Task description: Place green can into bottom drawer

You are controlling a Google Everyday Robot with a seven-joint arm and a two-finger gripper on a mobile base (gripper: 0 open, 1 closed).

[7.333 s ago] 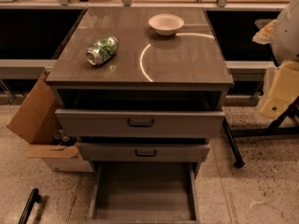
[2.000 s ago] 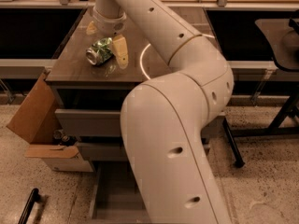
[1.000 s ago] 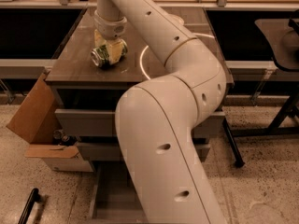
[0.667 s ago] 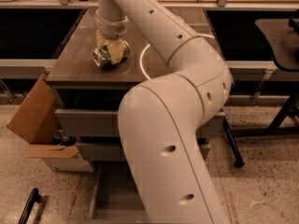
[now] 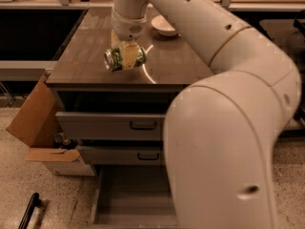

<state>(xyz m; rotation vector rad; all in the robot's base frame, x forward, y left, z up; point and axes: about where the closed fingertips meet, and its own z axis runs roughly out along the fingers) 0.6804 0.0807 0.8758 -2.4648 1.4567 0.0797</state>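
gripper (image 5: pixel 126 61) at the end of the big cream robot arm (image 5: pixel 224 104) hangs over the front left part of the brown table (image 5: pixel 181 63), and from here i see it clamped on the small green-and-white aluminium can (image 5: pixel 112 60). the can lies on its side between the cream fingers (image 5: pixel 127 54), with its silver end turned left and a bit of green label showing on the right of the fingers. i cannot tell whether the can touches the table top.

a shallow white bowl (image 5: pixel 164 26) sits further back on the table, well apart from the can. a pale curved glare line runs across the table top between them.

below the table top i see the two upper grey drawers (image 5: pixel 105 125), each with a dark bar handle (image 5: pixel 143 125), the lower of the two set a little further back. under them the bottom grey drawer (image 5: pixel 133 199) is pulled out, a wide shallow tray with a flat floor; its right side is hidden behind the arm.

to the left of the cabinet an open brown cardboard box (image 5: pixel 33 123) leans on the speckled floor, and a black bar-shaped object (image 5: pixel 28 213) lies near the lower left corner.
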